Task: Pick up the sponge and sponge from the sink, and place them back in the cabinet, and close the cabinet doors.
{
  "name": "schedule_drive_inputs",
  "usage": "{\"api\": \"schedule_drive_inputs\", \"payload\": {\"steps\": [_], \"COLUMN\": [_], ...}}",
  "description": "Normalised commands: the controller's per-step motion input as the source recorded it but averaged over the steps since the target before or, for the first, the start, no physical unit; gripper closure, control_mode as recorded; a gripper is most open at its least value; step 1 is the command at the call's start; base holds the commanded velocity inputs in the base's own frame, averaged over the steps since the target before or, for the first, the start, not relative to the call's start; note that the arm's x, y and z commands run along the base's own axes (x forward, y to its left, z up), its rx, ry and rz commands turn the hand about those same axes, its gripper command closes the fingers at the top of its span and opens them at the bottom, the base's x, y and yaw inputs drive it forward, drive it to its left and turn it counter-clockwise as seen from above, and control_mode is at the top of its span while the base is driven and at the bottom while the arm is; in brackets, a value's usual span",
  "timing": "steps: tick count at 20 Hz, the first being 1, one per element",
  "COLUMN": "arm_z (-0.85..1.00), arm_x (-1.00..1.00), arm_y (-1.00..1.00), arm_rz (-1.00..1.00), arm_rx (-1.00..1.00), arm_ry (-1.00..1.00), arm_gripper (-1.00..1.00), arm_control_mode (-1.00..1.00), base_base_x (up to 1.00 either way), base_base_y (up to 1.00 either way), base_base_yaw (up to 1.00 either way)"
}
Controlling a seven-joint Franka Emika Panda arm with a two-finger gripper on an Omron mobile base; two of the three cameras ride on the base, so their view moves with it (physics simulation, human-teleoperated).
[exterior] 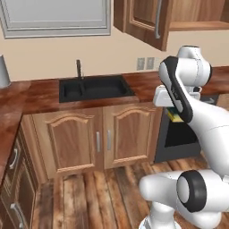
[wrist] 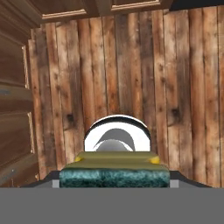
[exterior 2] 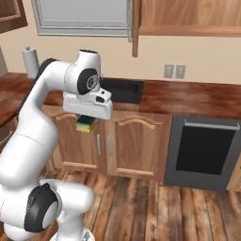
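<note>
Low in the hand view, the gripper [wrist: 114, 183] pinches a sponge [wrist: 114, 171] by its narrow edges; it looks light, soft and squashy, likely best held mid-body.

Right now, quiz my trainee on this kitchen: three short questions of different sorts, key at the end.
1. True or false: the hand holds a sponge.
2. Where does the hand hang? A) inside the sink B) above the wooden floor, in front of the lower cabinets C) inside the cabinet
3. Fill in: the cabinet door stands ____.
Key: 1 true; 2 B; 3 open.
</note>
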Motion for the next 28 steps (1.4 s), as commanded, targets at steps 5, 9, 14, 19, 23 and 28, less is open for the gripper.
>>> {"api": "schedule_drive_inputs", "payload": {"steps": [5, 9, 14, 19, 23, 28], "arm_z": [0.0, 0.0, 0.0, 0.0, 0.0, 0.0], "arm_x": [0.0, 0.0, 0.0, 0.0, 0.0, 0.0], "arm_y": [0.0, 0.0, 0.0, 0.0, 0.0, 0.0], "arm_rz": [0.0, 0.0, 0.0, 0.0, 0.0, 0.0], "arm_rx": [0.0, 0.0, 0.0, 0.0, 0.0, 0.0], "arm_ry": [0.0, 0.0, 0.0, 0.0, 0.0, 0.0], "arm_gripper": [1.0, 1.0, 1.0, 1.0, 1.0, 1.0], "arm_control_mode": [1.0, 1.0, 1.0, 1.0, 1.0, 1.0], "base_base_x": [-0.17, -0.17, -0.13, -0.02, 0.0, 0.04], "base_base_y": [-0.59, -0.59, -0.6, -0.62, -0.62, -0.6], "base_base_yaw": [0.0, 0.0, 0.0, 0.0, 0.0, 0.0]}}
